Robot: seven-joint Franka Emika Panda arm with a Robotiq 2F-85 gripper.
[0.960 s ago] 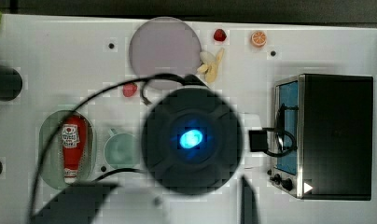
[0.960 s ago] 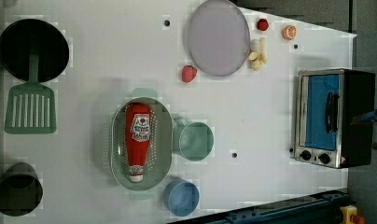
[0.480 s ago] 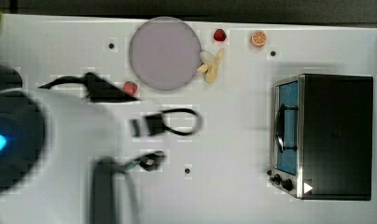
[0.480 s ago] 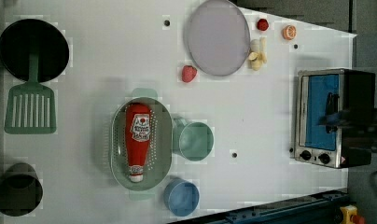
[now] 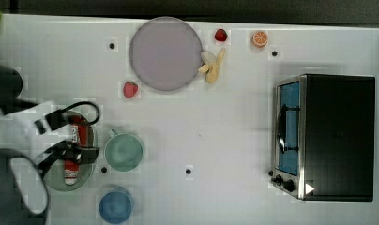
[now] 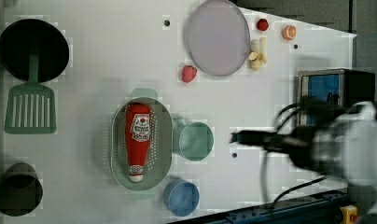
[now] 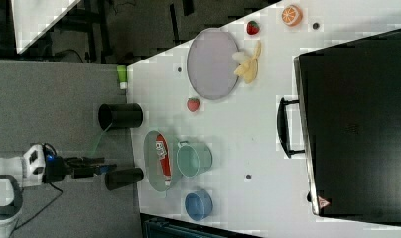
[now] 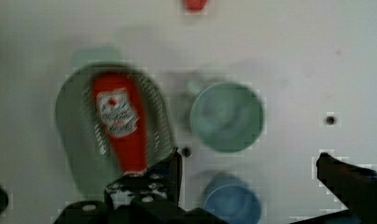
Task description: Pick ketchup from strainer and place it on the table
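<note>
Ketchup [image 6: 136,140] lies flat inside strainer [image 6: 161,140], cap toward left view's bottom, untouched. Strainer sits on table [image 6: 107,56], green mug [image 6: 192,141] just beside it on left view's right, blue cup [image 6: 182,198] near its lower end. Your gripper [image 8: 247,163] stands wide, fingers [image 8: 170,170] apart, holding nothing, above strainer in top view.

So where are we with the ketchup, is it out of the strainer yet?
Not yet. The ketchup lies flat in the strainer, untouched. The gripper hangs open above the strainer and mugs, holding nothing. Nothing is done so far; the descent, the grasp, the lift and the placing on the table all remain.
</note>
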